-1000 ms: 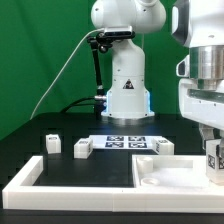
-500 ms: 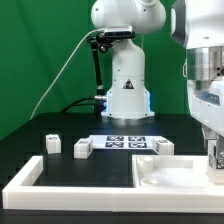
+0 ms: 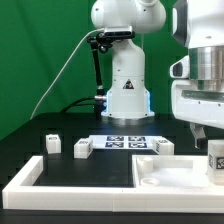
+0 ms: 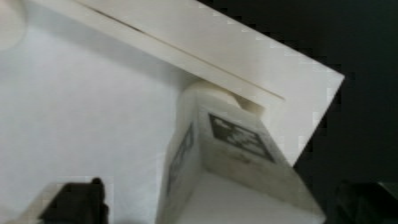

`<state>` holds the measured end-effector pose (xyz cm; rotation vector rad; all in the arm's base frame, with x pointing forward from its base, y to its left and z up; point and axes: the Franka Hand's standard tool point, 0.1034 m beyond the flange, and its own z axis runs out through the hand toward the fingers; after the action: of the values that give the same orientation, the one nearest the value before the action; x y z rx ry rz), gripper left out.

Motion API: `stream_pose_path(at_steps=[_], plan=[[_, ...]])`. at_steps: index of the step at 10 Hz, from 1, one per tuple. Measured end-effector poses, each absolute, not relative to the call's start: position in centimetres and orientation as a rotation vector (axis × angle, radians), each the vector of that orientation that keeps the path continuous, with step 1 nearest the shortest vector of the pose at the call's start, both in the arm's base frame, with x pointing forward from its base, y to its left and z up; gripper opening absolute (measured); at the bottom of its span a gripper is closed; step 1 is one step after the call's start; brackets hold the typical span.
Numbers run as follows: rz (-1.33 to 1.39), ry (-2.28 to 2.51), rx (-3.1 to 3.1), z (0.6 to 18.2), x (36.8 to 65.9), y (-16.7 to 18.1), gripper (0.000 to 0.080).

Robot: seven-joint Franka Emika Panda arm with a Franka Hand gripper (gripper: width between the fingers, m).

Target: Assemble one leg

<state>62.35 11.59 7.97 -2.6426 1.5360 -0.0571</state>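
a green backdrop (image 3: 40,60) hung behind a black table (image 3: 25,140), and the arm's white base (image 3: 127,85) stood at the back, beyond the tray (image 3: 165,178). the tray, wide and white with raised rims, lay at the front of the table toward the exterior view's right. the leg (image 3: 215,158) stood upright at the tray's far right end, cut by the picture's edge, with a tag on the face toward the camera. the gripper (image 3: 208,135) hung just above the leg.

beyond the tray lay the marker board (image 3: 125,142), flat on the table. 3 small white blocks (image 3: 82,148) stood apart from the tray. 1 was just behind the tray beside the marker board, and 2 were off toward the exterior view's left. a white frame (image 3: 25,172) ran along the table's front on that side of the tray. a black cable (image 3: 60,75) curved down toward the base, well apart from the tray.

the wrist view showed what the exterior view cut off. there the leg (image 4: 231,145) stood on the tray's floor (image 4: 89,110), close to a corner of the rim, its tag plain. the gripper (image 4: 221,205) was spread wide, 1 dark fingertip (image 4: 75,200) on each side of the leg, with pale surface showing between the left one and it. the blocks, the marker board and the base did not appear in that view.
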Motion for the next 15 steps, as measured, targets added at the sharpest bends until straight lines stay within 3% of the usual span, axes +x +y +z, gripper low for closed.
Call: stream_pose_path(at_steps=[11, 14, 15], plan=[[-0.200, -0.008, -3.109, 7.94, 62.88, 12.09, 0.0649], [-0.204, -0.130, -3.126, 7.94, 62.91, 11.90, 0.0649], [-0.204, -0.130, -3.127, 7.94, 62.92, 11.89, 0.0521]])
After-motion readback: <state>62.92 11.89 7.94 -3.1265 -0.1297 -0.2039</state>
